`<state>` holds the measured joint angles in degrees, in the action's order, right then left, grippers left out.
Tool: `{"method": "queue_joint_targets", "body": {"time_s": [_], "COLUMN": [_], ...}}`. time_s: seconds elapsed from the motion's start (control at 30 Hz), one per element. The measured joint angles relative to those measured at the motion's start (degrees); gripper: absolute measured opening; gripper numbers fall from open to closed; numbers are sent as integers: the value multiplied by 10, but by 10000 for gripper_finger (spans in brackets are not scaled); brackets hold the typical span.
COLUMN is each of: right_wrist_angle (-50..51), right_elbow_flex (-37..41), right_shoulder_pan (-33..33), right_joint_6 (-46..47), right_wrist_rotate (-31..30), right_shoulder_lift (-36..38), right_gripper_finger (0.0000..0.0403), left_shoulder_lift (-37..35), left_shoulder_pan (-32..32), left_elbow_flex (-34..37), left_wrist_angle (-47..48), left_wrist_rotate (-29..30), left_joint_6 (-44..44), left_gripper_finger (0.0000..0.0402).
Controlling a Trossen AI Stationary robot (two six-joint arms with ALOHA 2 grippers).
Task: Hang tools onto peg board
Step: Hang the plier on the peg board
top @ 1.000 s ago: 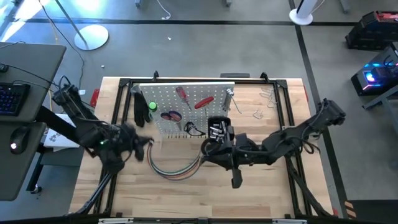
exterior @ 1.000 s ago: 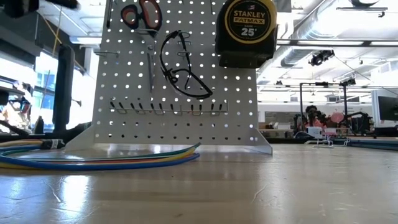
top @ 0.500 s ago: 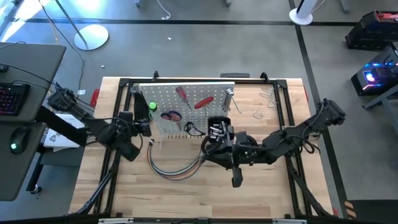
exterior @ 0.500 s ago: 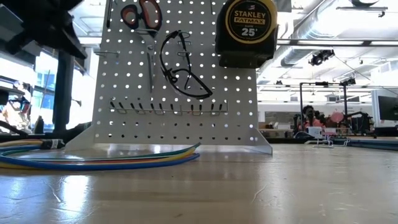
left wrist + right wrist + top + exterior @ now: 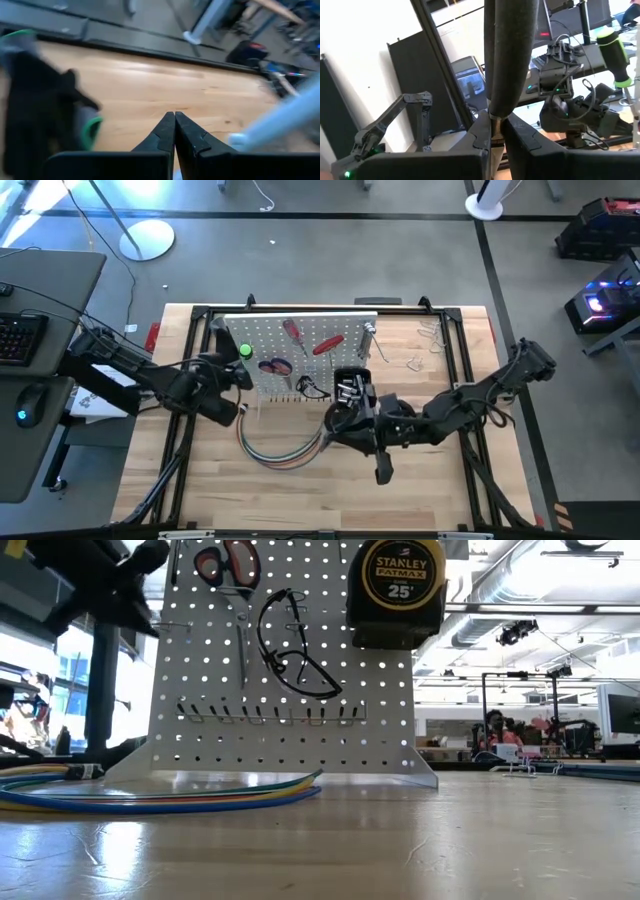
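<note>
Overhead and worktop-level views of a two-arm rig at a wooden worktop (image 5: 420,480). At the left, the left claw (image 5: 238,378) is clenched on nothing and sits at the left edge of the peg board (image 5: 300,360), close to a green-handled screwdriver (image 5: 244,352) hanging there; in the left wrist view its fingers (image 5: 165,135) meet tip to tip. The peg board stands upright at the middle of the worktop. On it hang red-handled scissors (image 5: 226,562), a pair of clear safety glasses (image 5: 290,645), two red-handled screwdrivers (image 5: 312,340) and, toward its right side, a yellow tape measure (image 5: 396,585). Coloured cables (image 5: 280,452) curve on the worktop just in front of the board. Right of centre, the right claw (image 5: 340,420) is clenched on the thin metal end of a dark, rounded handle (image 5: 507,55); what tool it belongs to cannot be told. Metal wire hooks lie on the worktop far right of the board.
</note>
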<state>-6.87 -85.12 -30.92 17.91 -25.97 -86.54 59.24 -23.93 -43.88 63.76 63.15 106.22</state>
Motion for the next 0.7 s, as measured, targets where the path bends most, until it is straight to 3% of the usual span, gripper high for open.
{"method": "queue_joint_targets", "body": {"time_s": [0.2,0.7], "right_wrist_angle": [1,30], "right_elbow_flex": [0,0], "right_shoulder_pan": [0,-8], "right_joint_6": [-7,-34], "right_wrist_rotate": [17,26], "right_shoulder_lift": [0,0], "right_gripper_finger": [17,17], "left_shoulder_lift": [0,27], "left_shoulder_pan": [0,-1], "left_elbow_flex": [1,-1], "left_wrist_angle": [-130,-388], "left_wrist_rotate": [23,-71], "left_joint_6": [-145,-338], "left_gripper_finger": [0,0]}}
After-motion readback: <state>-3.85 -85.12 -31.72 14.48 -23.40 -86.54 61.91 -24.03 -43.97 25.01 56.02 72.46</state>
